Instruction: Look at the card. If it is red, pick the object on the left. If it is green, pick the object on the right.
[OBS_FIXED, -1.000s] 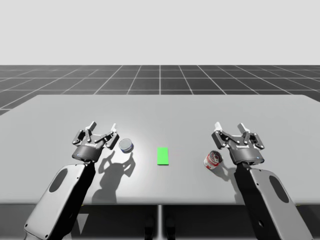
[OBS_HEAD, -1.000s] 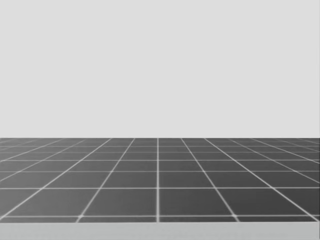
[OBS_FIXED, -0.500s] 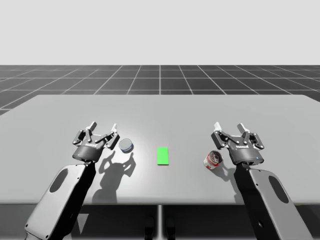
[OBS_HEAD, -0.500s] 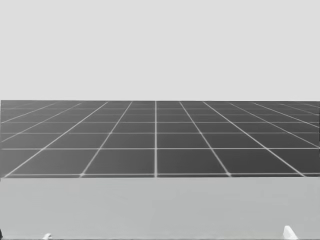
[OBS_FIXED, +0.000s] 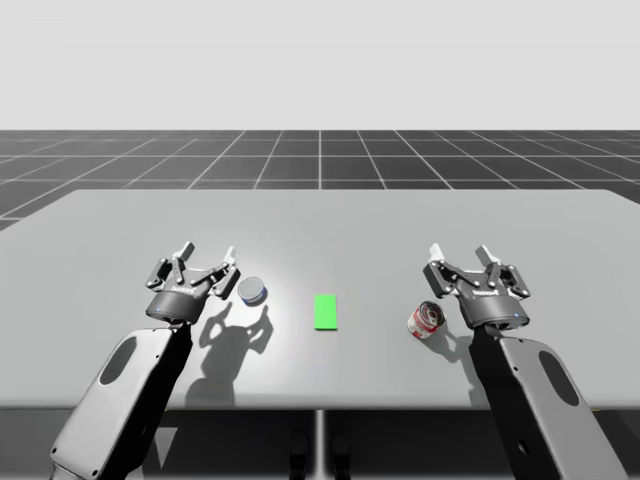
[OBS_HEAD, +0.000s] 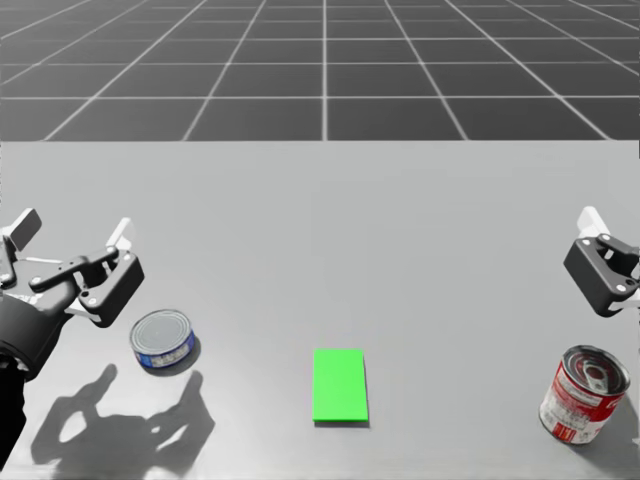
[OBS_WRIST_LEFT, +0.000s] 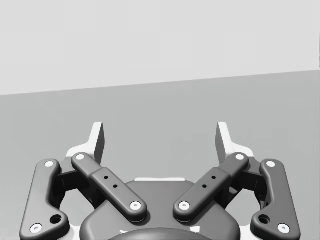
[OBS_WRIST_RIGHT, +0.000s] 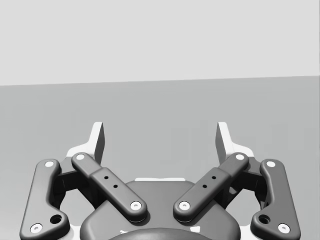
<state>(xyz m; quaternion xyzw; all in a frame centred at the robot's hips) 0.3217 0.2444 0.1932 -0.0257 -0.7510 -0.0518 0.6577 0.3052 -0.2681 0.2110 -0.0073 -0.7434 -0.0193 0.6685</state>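
Simulated test scene, plain grey table (OBS_FIXED: 330, 225), dark gridded floor (OBS_FIXED: 320, 160), blank pale backdrop (OBS_FIXED: 320, 60)

A smooth grey table (OBS_FIXED: 330, 225) is spreading wide across the scene, its far edge running straight against a dark floor (OBS_FIXED: 320, 155) that is showing a grid of pale lines. Beyond the floor, a plain light-grey backdrop (OBS_FIXED: 320, 60) is rising.
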